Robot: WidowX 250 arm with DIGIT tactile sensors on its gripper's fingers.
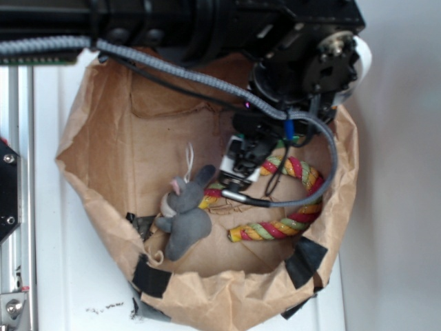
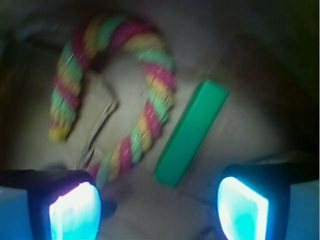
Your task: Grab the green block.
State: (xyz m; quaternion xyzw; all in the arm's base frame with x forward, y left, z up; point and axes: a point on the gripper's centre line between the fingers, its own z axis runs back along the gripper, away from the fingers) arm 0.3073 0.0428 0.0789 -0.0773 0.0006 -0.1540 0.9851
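Observation:
In the wrist view the green block (image 2: 190,132) lies flat on brown paper as a bright slab, slanting from lower left to upper right. A multicoloured twisted rope (image 2: 150,100) curves just left of it, close alongside. My gripper (image 2: 159,212) is open, with its glowing pads (image 2: 75,212) at the bottom corners and only paper between them. The block's near end sits a little ahead of the pads, untouched. In the exterior view the gripper (image 1: 238,181) hangs over the rope (image 1: 289,224), and the arm hides the block there.
Everything sits inside a crumpled brown paper liner (image 1: 103,158) with raised walls, patched with black tape (image 1: 150,279). A grey plush mouse (image 1: 185,210) lies left of the gripper. A grey cable (image 1: 207,79) loops from the arm over the rope.

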